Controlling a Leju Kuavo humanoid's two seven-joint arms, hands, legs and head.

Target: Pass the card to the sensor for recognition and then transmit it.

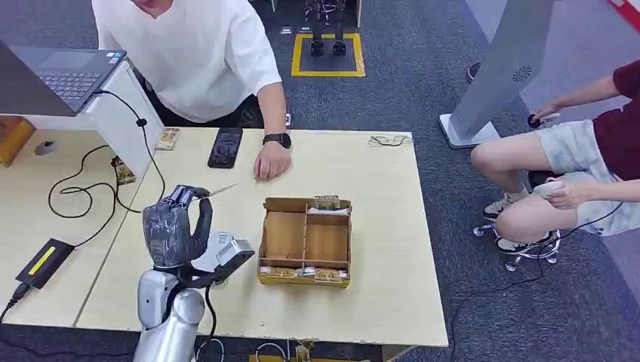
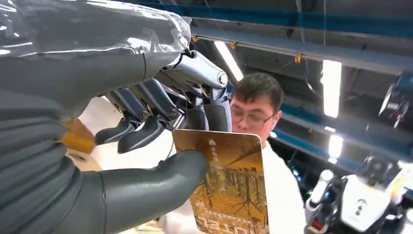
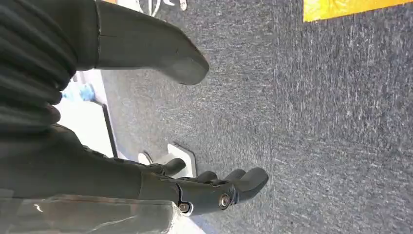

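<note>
My left hand (image 1: 175, 224) is raised above the wooden table's left part and pinches a card between thumb and fingers. In the head view the card (image 1: 221, 190) shows edge-on as a thin pale line past the fingertips. The left wrist view shows its gold face (image 2: 229, 185) with a tree pattern, held by my thumb (image 2: 160, 178). A white and grey sensor device (image 1: 226, 253) is mounted on the wrist just below this hand. My right hand (image 3: 195, 187) hangs over grey carpet with its fingers apart and nothing in it.
A wooden divided box (image 1: 306, 241) stands mid-table, right of my hand. A person in white sits across with a hand (image 1: 272, 160) on the table beside a black phone (image 1: 225, 147). A laptop (image 1: 60, 75), cables and a black adapter (image 1: 44, 262) lie left. Another person (image 1: 573, 173) sits right.
</note>
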